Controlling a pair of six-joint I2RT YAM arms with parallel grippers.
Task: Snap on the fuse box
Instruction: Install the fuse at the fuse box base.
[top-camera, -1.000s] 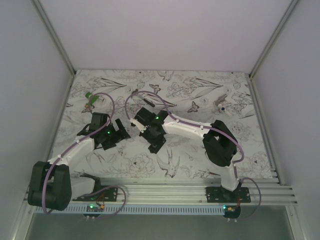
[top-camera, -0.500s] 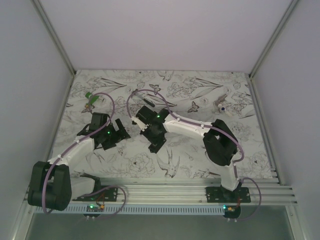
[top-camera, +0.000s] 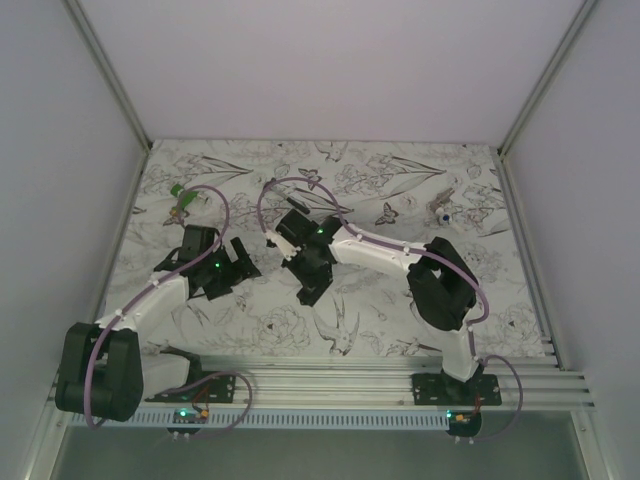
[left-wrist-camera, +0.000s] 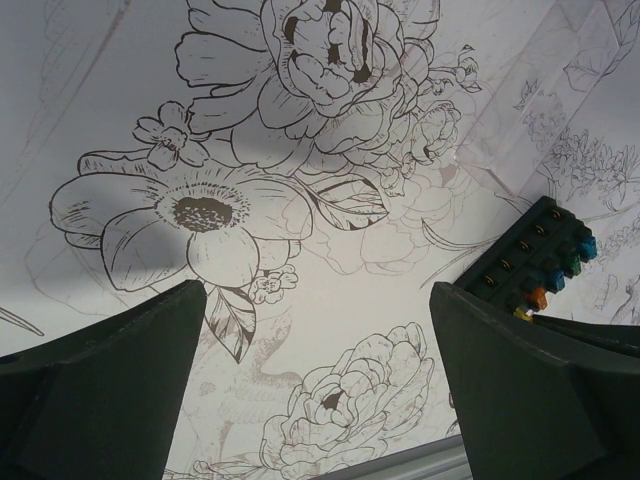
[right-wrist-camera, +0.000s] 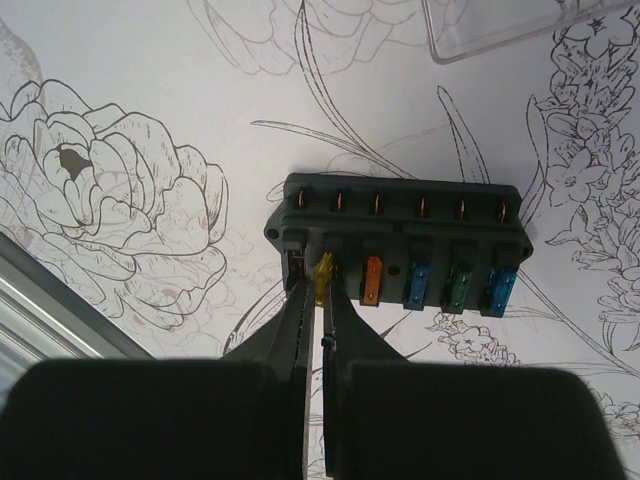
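The fuse box (right-wrist-camera: 400, 240) is a black rectangular block lying flat on the flower-print table, with a row of orange, blue and green fuses along its near side. My right gripper (right-wrist-camera: 322, 292) is shut on a small yellow fuse (right-wrist-camera: 323, 270) at the slot second from the box's left end. In the left wrist view the fuse box (left-wrist-camera: 535, 255) lies to the right, beyond my right finger. My left gripper (left-wrist-camera: 315, 300) is open and empty above the bare table. In the top view the left gripper (top-camera: 240, 262) and right gripper (top-camera: 308, 290) sit close together at mid table.
A clear plastic cover (right-wrist-camera: 500, 30) lies just beyond the fuse box. A small green piece (top-camera: 180, 193) lies at the far left. A small pale object (top-camera: 440, 212) lies at the far right. A metal rail (top-camera: 340, 375) runs along the near edge.
My right wrist has shifted slightly to the right. The left arm has not moved.
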